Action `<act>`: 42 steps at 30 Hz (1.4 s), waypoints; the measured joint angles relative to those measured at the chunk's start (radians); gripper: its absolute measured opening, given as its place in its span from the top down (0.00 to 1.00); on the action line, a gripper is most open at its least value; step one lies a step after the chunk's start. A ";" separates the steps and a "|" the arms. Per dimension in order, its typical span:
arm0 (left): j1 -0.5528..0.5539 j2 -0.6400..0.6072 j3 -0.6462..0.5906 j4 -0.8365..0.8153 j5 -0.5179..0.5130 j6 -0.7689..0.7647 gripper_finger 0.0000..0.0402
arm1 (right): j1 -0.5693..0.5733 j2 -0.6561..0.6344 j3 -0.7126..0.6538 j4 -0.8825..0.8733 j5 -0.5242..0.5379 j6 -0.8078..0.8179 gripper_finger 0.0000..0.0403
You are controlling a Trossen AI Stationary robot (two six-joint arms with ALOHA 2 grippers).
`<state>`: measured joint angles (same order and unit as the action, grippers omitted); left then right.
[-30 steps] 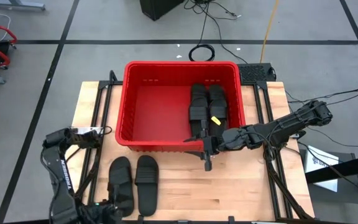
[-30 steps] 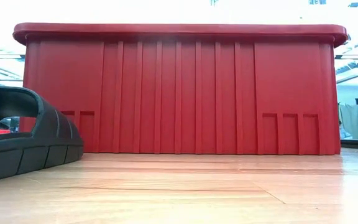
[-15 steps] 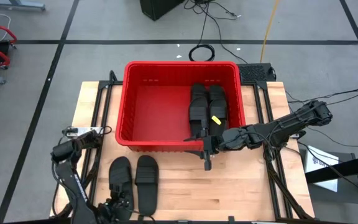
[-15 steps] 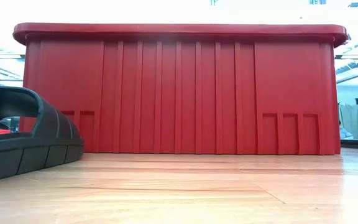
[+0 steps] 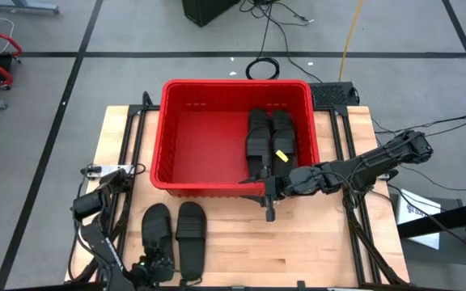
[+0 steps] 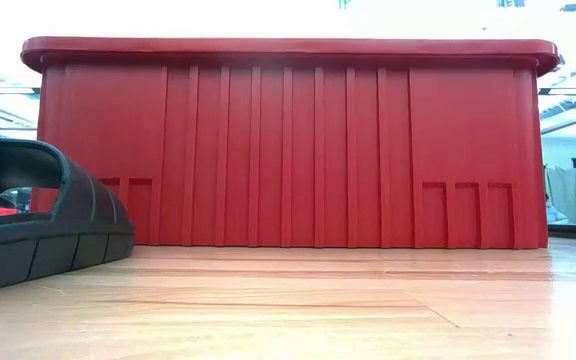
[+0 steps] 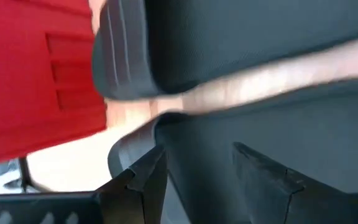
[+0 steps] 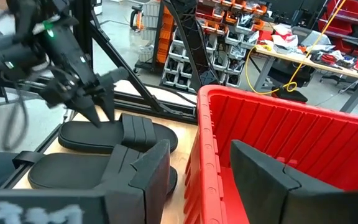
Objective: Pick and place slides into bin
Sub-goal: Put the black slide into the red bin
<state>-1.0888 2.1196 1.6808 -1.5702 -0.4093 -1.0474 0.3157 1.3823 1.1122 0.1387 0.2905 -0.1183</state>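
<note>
Reaching low, the left pincer (image 5: 158, 265) hangs open over 2 slides (image 5: 174, 233) on the surface (image 5: 314, 242) before the bin (image 5: 217, 182); soft, light rubber, best gripped by the strap. Right pincer (image 5: 270, 212) waits open.

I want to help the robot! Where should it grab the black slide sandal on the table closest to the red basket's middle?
Probably by the wide ribbed strap of that black rubber slide sandal, coming from above. It lies sole-down on the wooden table, so the arched strap offers something for fingers to close on; the flat sole doesn't. The left gripper is nearest.
</note>
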 joint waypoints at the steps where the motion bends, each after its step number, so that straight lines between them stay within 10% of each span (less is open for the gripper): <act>1: 0.002 0.000 -0.019 -0.001 0.012 -0.010 0.55 | 0.000 0.000 0.000 0.000 0.000 0.002 0.61; 23: 0.046 -0.002 -0.311 -0.002 0.060 -0.185 0.55 | 0.000 0.000 0.000 0.000 0.000 0.002 0.61; 42: 0.074 -0.004 -0.323 0.000 0.087 -0.189 0.59 | 0.000 0.000 -0.001 0.000 0.000 0.002 0.62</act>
<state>-1.0149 2.1159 1.3575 -1.5703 -0.3225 -1.2362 0.3157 1.3823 1.1114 0.1383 0.2905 -0.1158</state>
